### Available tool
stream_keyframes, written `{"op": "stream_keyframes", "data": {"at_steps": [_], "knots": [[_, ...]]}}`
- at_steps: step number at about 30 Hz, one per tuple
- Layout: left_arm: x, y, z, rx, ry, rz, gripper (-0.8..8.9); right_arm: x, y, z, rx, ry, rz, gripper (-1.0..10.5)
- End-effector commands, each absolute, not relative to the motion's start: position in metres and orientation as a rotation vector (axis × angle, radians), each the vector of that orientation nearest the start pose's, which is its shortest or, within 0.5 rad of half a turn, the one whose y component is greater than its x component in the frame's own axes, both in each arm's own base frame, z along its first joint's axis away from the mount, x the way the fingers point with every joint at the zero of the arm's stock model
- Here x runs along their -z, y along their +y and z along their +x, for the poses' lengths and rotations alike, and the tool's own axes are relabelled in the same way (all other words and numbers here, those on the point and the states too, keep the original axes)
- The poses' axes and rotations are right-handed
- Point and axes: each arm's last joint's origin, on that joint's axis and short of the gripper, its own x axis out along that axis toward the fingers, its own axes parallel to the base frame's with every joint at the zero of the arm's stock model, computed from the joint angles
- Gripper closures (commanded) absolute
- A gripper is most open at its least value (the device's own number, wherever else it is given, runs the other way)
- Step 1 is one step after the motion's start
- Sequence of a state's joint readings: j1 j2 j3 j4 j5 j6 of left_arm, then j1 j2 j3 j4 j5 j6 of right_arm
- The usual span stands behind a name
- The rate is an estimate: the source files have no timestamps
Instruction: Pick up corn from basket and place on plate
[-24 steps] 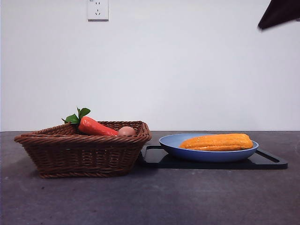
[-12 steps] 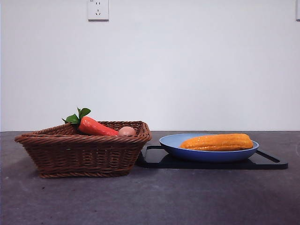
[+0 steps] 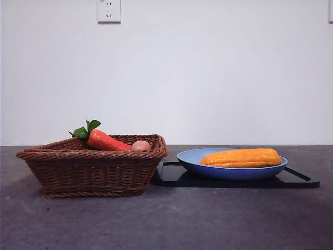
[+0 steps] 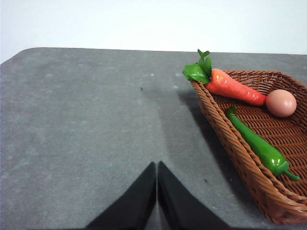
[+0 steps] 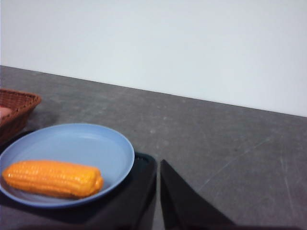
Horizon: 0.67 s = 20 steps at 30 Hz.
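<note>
The long yellow-orange corn cob (image 3: 241, 157) is lying on the matte light-blue round plate (image 3: 208, 169); both claws, the left claw (image 4: 157, 172) and the right claw (image 5: 158, 172), are sitting pressed together, empty; nothing seems left but idling.

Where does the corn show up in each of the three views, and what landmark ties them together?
Front view: the corn lies on the plate, right of the basket.
Left wrist view: corn not in it; only the basket shows.
Right wrist view: the corn lies on the plate.
Shared landmark: the basket, whose rim also shows in the right wrist view.
</note>
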<state>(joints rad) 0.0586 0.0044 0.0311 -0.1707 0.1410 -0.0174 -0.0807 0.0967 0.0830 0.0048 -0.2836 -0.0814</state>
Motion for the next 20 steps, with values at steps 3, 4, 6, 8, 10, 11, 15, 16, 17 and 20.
{"op": "stream_keyframes", "data": {"at_steps": [3, 4, 6, 8, 10, 11, 15, 16, 17, 20], "knots": [[-0.149, 0.002, 0.096, 0.083, 0.161, -0.036, 8.05, -0.178, 0.000, 0.098, -0.198, 0.005, -0.075, 9.4], [-0.149, 0.002, 0.096, 0.083, 0.161, -0.036, 8.05, -0.177, 0.000, 0.098, -0.199, 0.008, -0.075, 9.4], [-0.149, 0.002, 0.096, 0.083, 0.161, -0.036, 8.05, -0.173, 0.000, 0.097, -0.200, 0.020, -0.072, 9.4], [-0.149, 0.002, 0.096, 0.083, 0.161, -0.036, 8.05, -0.168, 0.000, 0.097, -0.201, 0.034, -0.069, 9.4], [-0.149, 0.002, 0.096, 0.083, 0.161, -0.036, 8.05, -0.162, 0.000, 0.096, -0.201, 0.049, -0.055, 9.4], [-0.149, 0.002, 0.096, 0.083, 0.161, -0.036, 8.05, -0.158, 0.000, 0.096, -0.201, 0.072, -0.045, 9.4], [-0.149, 0.002, 0.096, 0.083, 0.161, -0.036, 8.05, -0.151, 0.001, 0.095, -0.205, 0.146, -0.026, 9.4], [-0.149, 0.002, 0.096, 0.083, 0.161, -0.036, 8.05, -0.151, 0.001, 0.095, -0.205, 0.148, -0.024, 9.4], [-0.149, 0.002, 0.096, 0.083, 0.161, -0.036, 8.05, -0.151, 0.001, 0.095, -0.207, 0.146, -0.024, 9.4], [-0.149, 0.002, 0.096, 0.083, 0.160, -0.036, 8.05, -0.151, 0.001, 0.095, -0.209, 0.146, -0.024, 9.4]]}}
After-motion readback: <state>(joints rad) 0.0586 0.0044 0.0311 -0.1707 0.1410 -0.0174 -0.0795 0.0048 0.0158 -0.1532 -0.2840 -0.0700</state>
